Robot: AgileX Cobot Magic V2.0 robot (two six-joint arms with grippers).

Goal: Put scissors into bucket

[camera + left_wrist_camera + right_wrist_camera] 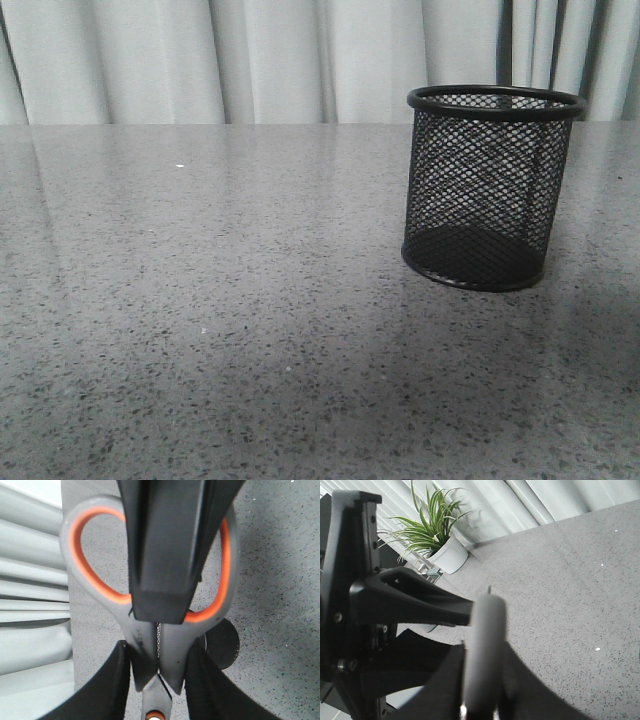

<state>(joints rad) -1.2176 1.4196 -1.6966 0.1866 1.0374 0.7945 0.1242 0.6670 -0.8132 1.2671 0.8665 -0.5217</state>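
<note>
The bucket [490,190], a black wire-mesh cup, stands upright at the right of the table; neither gripper nor the scissors show in the front view. In the left wrist view my left gripper [157,662] is shut on the scissors [172,652] at the neck of the grey handles, just above the orange pivot. The blades are hidden. A black finger [165,555] of the other gripper lies across the orange-lined loops. The bucket [226,645] shows far below the scissors. In the right wrist view my right gripper [484,672] is closing on the scissors' handle [486,625], seen edge-on.
The grey speckled table [200,300] stretches left of the bucket. Pale curtains [250,60] hang behind it. A potted plant in a white pot [450,555] stands beyond the table's edge. The left arm [410,600] fills the side of the right wrist view.
</note>
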